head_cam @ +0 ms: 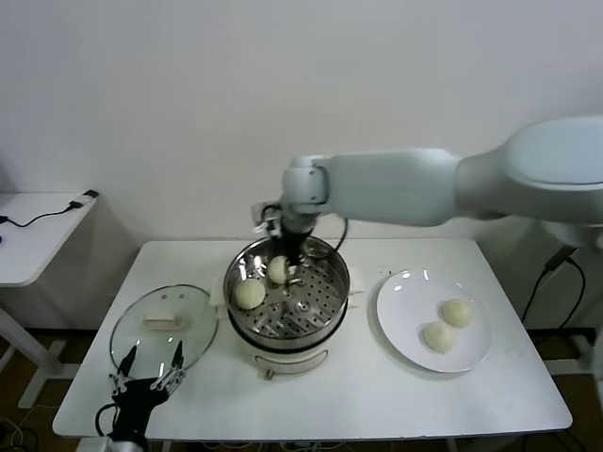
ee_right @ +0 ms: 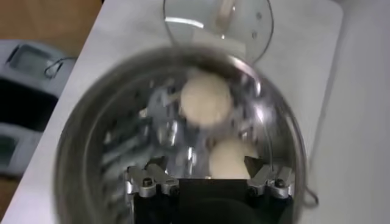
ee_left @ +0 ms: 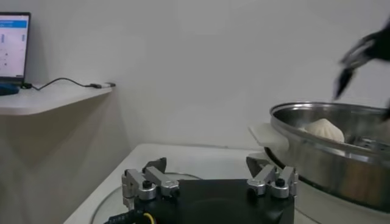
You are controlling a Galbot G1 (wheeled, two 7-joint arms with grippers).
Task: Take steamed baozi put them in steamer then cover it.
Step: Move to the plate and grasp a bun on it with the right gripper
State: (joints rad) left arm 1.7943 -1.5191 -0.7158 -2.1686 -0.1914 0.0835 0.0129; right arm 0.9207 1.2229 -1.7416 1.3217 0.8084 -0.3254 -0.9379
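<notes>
White wall backs a white table (head_cam: 490, 395) where the work sits. Two baozi (head_cam: 250, 295) lie inside the steamer (head_cam: 286, 299), which stands at the table's middle: one toward its left wall, the other at the far side, directly under the right end effector (head_cam: 283, 266). That end effector moves fast above the basket with its jaws spread, clear of the far bun, gripping nothing; I judge the bun just let go. Two more baozi wait on the plate (head_cam: 400, 311) to the steamer's right, close together but apart. So the task looks about half done: two buns left to carry over, then the lid.

Buns are round, with no long axis to speak of. Lying flat on the table left of the steamer, the cover (head_cam: 165, 325) has its handle up, the handle's long axis running left to right. The left end effector (head_cam: 149, 369) hovers idle at the table's near edge, just beside the cover, jaws wide and empty.
</notes>
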